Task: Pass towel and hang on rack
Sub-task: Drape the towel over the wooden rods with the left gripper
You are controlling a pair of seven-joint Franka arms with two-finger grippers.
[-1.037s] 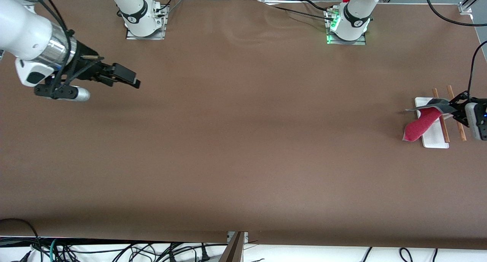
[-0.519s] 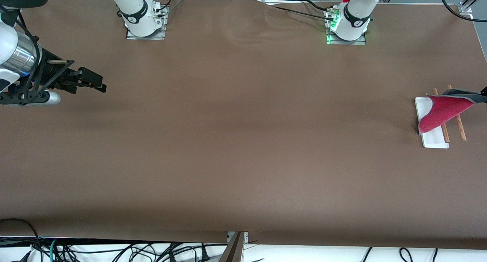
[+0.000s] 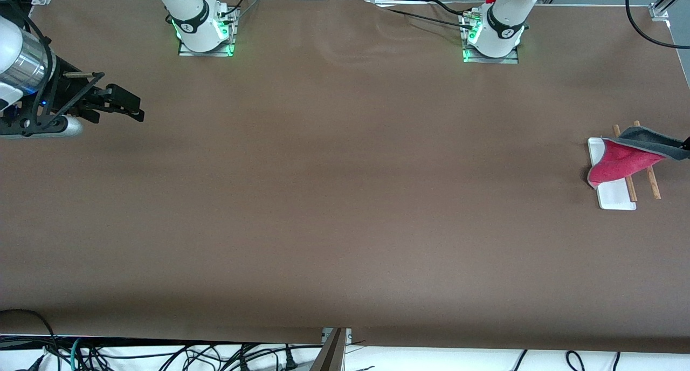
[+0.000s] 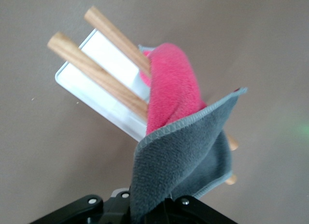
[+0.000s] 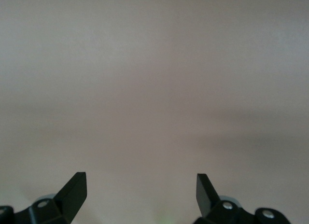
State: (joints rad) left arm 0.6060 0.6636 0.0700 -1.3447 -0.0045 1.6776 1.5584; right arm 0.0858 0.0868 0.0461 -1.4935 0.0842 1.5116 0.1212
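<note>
The towel [image 3: 620,162] lies across the rack's two wooden rods [image 3: 653,185] at the left arm's end of the table, its pinkish-red face up over the white base [image 3: 614,199]. My left gripper [image 3: 687,141], almost out of the front view, is shut on the towel's grey corner and holds it above the rods. In the left wrist view the left gripper [image 4: 154,210] pinches the grey fold [image 4: 186,159], and the red part [image 4: 174,96] drapes over the rods [image 4: 96,72]. My right gripper [image 3: 129,104] is open and empty over the right arm's end of the table, as its wrist view [image 5: 140,185] also shows.
The brown table [image 3: 345,198] is bare between the two grippers. The arm bases [image 3: 205,31] [image 3: 493,36] stand along the edge farthest from the front camera. Cables [image 3: 161,355] hang below the nearest edge.
My left gripper has pulled the towel across the rods toward the table's end, then lowered it a little. The right arm has drawn back toward its own end of the table.
</note>
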